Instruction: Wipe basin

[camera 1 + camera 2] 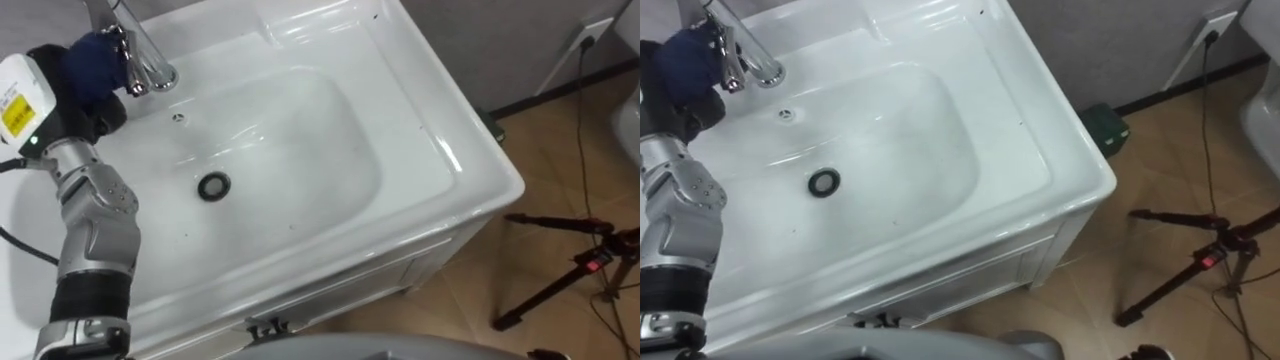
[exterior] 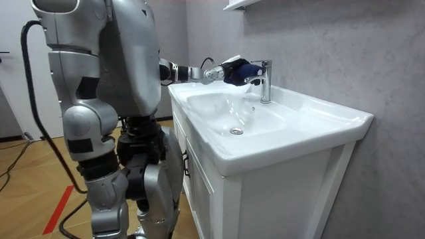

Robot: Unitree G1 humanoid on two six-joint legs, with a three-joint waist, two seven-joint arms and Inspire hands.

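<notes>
While bunched in the curled left hand (image 1: 98, 112), held up against the tap (image 1: 150, 60) at the back rim, dark blue cloth (image 1: 85, 60): soft, light, apt to slip loose unless pinched by a thick fold. Below, white basin (image 1: 300, 130): fixed, hard, glossy, probably slick; to be pressed on, not gripped. Drain (image 1: 213, 186) in the bowl's floor; tap in the way of any back sweep. On the floor to the right, tripod (image 1: 570, 270) and green box (image 1: 1103, 128), well clear.

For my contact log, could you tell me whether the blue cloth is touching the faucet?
Touching. The left eye view shows the blue cloth in the left hand lying against the faucet without a gap; the room view agrees.
</notes>
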